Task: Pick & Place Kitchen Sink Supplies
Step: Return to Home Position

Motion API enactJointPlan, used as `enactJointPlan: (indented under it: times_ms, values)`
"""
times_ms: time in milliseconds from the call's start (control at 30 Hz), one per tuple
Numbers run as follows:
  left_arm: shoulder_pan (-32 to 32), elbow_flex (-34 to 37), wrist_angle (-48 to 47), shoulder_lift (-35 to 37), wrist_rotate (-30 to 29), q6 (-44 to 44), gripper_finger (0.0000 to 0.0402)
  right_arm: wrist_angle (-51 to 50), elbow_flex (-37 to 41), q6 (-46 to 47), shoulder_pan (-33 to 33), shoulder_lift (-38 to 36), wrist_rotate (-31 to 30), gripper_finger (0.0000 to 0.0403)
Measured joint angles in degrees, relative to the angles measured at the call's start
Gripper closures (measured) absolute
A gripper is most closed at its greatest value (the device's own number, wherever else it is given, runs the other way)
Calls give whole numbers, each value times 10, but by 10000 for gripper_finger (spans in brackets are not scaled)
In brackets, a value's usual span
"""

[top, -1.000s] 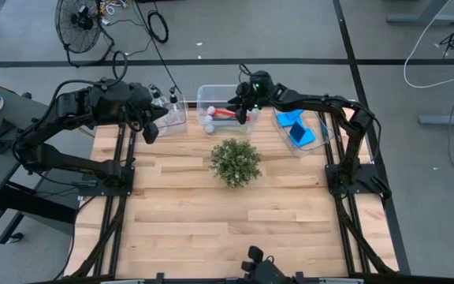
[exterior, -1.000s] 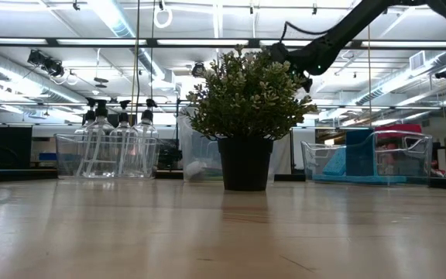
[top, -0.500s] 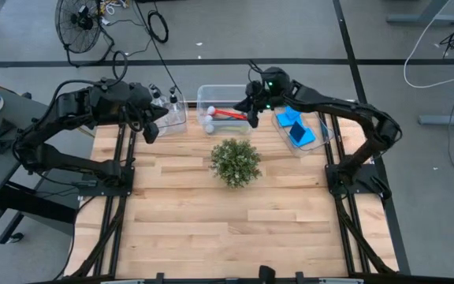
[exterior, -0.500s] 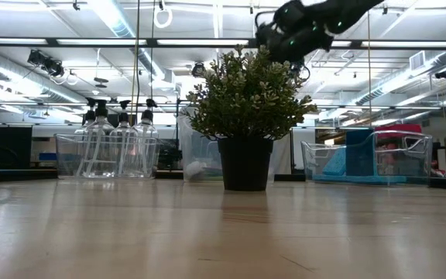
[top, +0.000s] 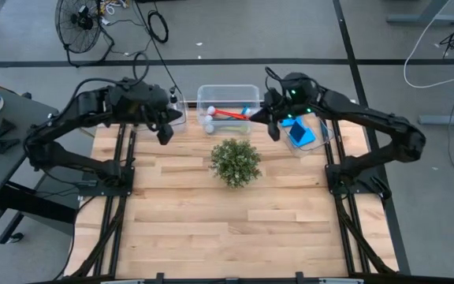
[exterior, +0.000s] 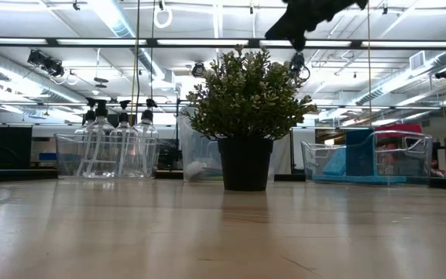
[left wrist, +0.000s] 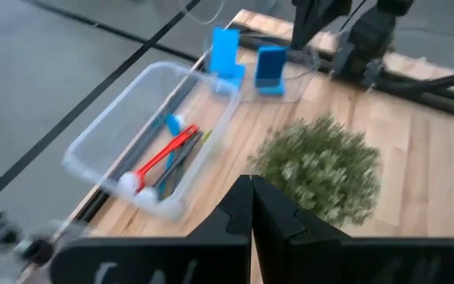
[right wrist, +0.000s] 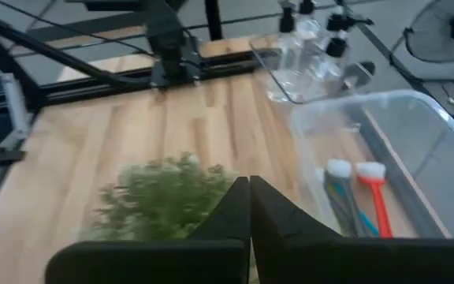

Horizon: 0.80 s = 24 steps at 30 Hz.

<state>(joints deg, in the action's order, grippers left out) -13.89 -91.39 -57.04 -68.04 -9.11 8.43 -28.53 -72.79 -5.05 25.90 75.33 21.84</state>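
At the tabletop's [top: 211, 229] far edge, our left pincer [top: 164, 132] hangs closed and empty beside the left bin [exterior: 64, 155] of bottles [exterior: 119, 143]. The brushes [top: 228, 113] lie lengthwise in the middle bin [top: 227, 87], most handles pointing right. Our right pincer [top: 273, 128], also closed on nothing, is nearer them, between that bin and the sponges [top: 299, 132] in the right bin [exterior: 409, 163].

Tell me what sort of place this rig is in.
Probably a robotics lab or workshop, not a home kitchen: wooden table on a grey floor, a fan and loose cables nearby, strip lights overhead.
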Motion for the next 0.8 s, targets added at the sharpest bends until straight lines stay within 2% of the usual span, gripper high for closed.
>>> enactJointPlan:
  times_ms: [233,333,500,633,800]
  values:
    - [0,0,25,-35,19,-19,399,-30,18,-4,-42,-50,2,399]
    - [0,0,27,-38,19,-21,399,24,66,9,-60,-76,2,399]
    - [0,0,47,-45,8,-23,399,169,162,72,-76,-126,-5,399]
    - [0,0,42,-49,-31,-7,399,254,227,133,-93,-166,-52,399]
    - [0,0,55,-48,-32,43,399,307,292,156,-127,-207,-138,401]
